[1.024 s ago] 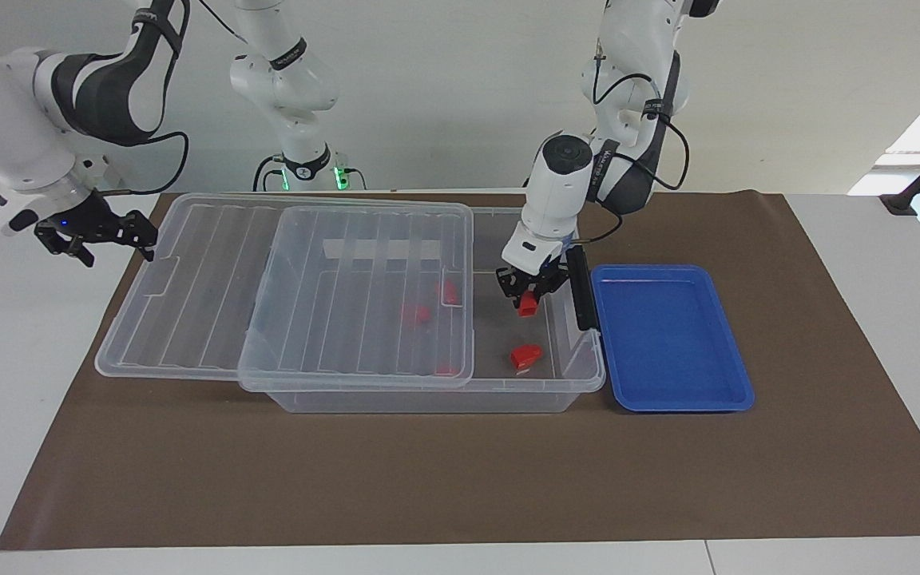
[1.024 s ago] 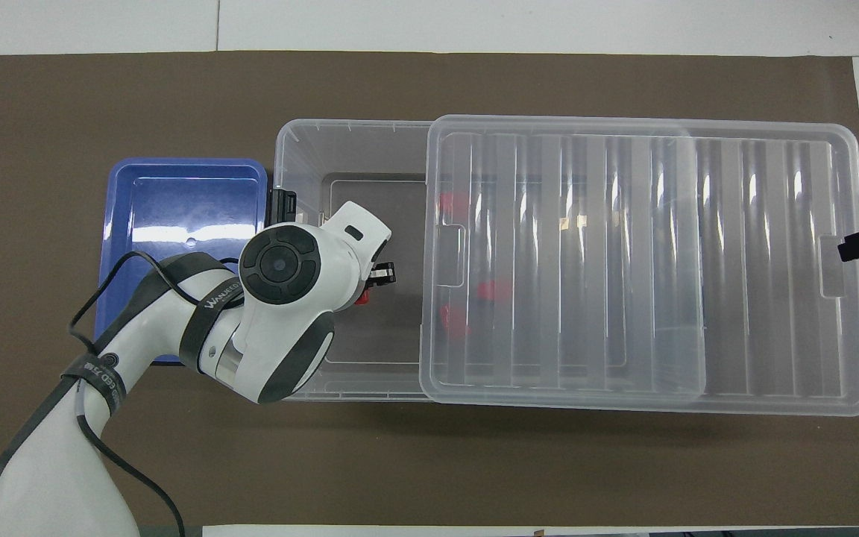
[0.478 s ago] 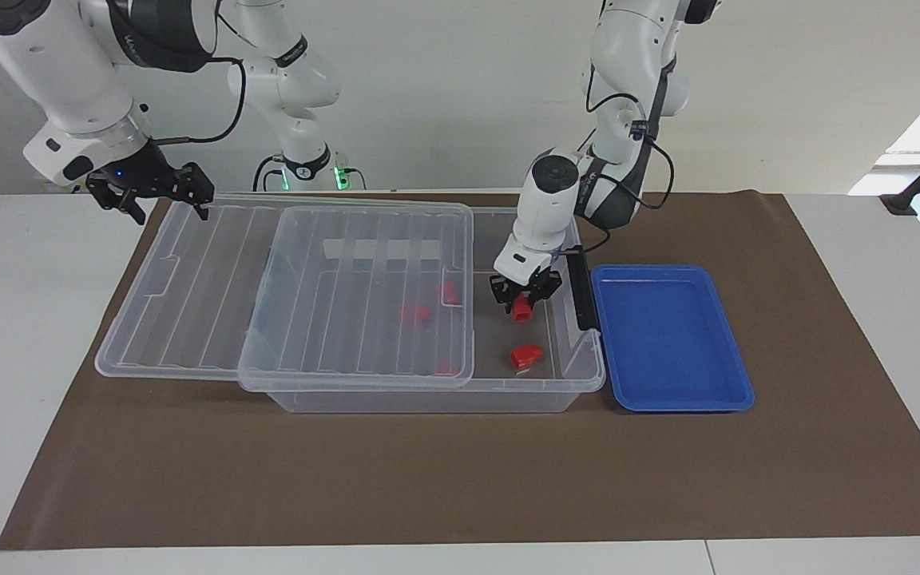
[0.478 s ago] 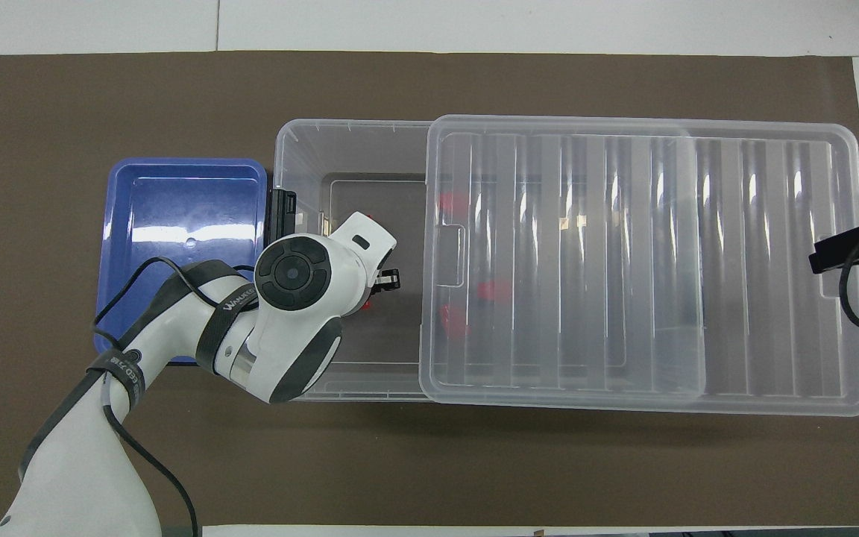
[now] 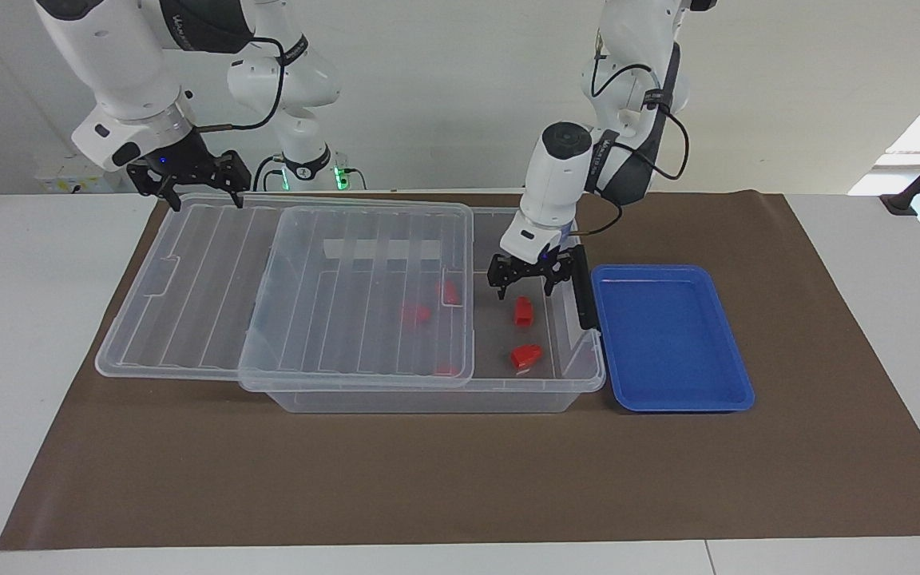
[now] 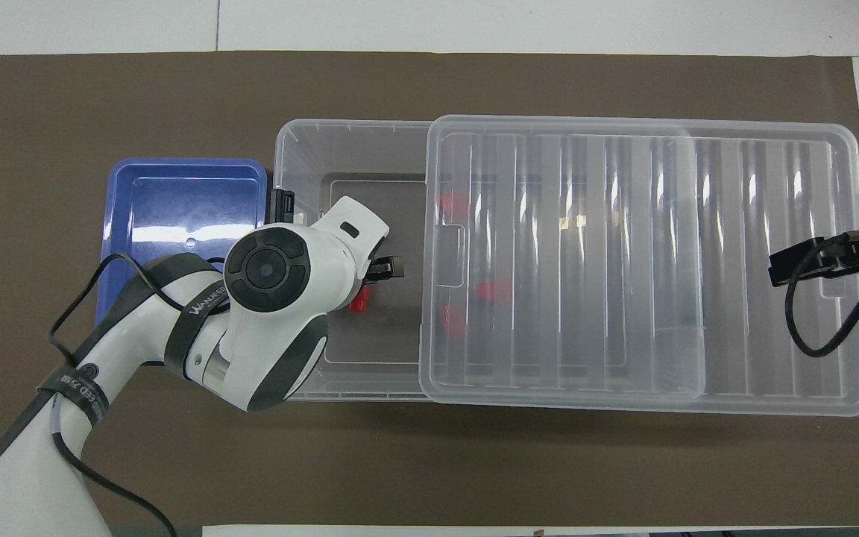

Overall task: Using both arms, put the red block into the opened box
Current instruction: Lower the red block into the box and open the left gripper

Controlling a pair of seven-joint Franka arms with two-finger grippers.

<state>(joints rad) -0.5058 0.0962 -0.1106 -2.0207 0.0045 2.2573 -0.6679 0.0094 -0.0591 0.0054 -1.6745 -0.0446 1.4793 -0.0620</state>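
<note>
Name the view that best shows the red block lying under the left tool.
The facing view: the red block lies in full sight on the box floor beneath the left tool. In the overhead view the left arm covers most of it.

Shallow blue tray (image 5: 672,339) on a brown mat (image 5: 460,479) over a white table (image 5: 21,335), toward the left arm's end.

A band on the left arm (image 6: 198,313) reads "WANJEED".
</note>
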